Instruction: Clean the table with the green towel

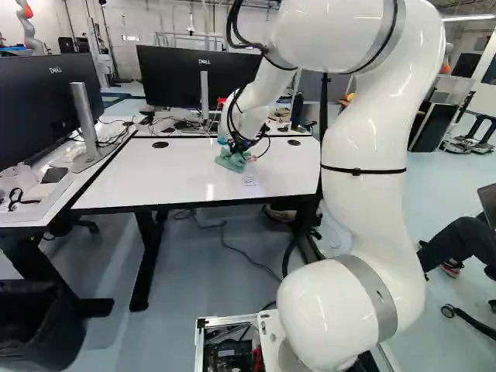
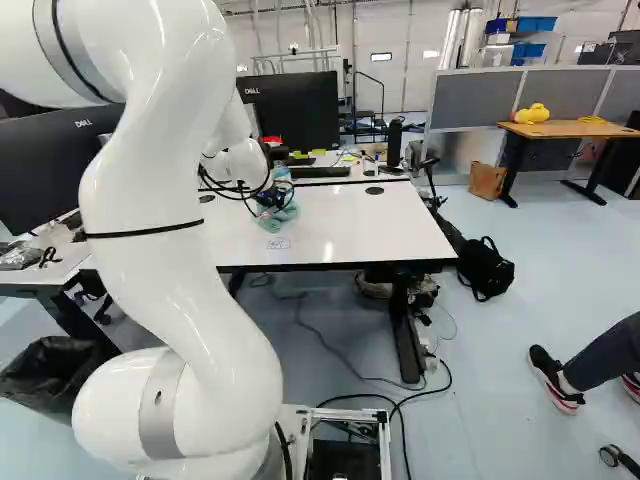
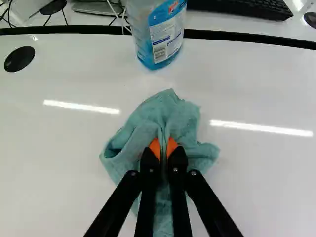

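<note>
Fingers pinched nearly together on the green towel

Fingers (image 3: 155, 149) almost meet, their orange pads squeezing a raised fold of the green towel (image 3: 170, 111) between them. They belong to the black gripper (image 1: 239, 146), pointed down at the tabletop (image 1: 186, 178). Around the tips the cloth spreads in a crumpled heap, lying on the white surface a little right of the middle in the left base view, nearer the far edge than the near one.

Just ahead of the towel, by the far edge, stands a bottle of blue liquid (image 3: 160, 37). Toward the far corners sit two round black caps, one on the left (image 1: 160, 144) and one on the right (image 1: 294, 142). A small marker scribble (image 1: 249, 180) lies between the towel and the near edge.

Past the far edge, another desk carries a black keyboard (image 3: 239, 7) and a monitor (image 1: 190, 76). Off the left edge, a side desk (image 1: 15, 217) holds a second monitor (image 1: 43, 108), with a black bin (image 1: 39, 325) down on the floor below. From the right side in the left base view, the white arm (image 1: 360, 201) reaches over the tabletop.
</note>
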Tool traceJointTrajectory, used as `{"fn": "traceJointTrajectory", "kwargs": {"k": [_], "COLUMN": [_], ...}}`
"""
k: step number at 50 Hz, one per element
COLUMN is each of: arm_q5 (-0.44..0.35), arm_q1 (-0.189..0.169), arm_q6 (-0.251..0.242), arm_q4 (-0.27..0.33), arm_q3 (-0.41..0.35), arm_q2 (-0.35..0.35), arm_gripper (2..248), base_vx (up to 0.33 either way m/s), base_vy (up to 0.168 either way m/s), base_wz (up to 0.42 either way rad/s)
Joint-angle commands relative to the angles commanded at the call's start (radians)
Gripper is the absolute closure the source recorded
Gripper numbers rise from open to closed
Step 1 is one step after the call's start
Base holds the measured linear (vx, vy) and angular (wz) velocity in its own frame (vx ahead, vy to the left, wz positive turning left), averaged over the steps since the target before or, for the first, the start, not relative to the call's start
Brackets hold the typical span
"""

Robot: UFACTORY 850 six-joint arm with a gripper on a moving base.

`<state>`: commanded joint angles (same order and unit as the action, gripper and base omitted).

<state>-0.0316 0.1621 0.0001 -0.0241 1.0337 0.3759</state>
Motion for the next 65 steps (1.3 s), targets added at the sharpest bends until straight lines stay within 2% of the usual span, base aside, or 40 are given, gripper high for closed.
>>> {"fn": "traceJointTrajectory", "kwargs": {"k": [18, 46, 65], "arm_q5": [0.000, 0.000, 0.000], "arm_q1": [-0.048, -0.130, -0.136], "arm_q6": [0.000, 0.000, 0.000], "arm_q4": [0.000, 0.000, 0.000], "arm_q3": [-0.018, 0.021, 0.117], "arm_q2": [-0.014, 0.017, 0.092], "arm_gripper": [215, 215, 215], "base_vx": [0.000, 0.000, 0.000], "base_vy": [0.000, 0.000, 0.000], "base_wz": [0.000, 0.000, 0.000]}}
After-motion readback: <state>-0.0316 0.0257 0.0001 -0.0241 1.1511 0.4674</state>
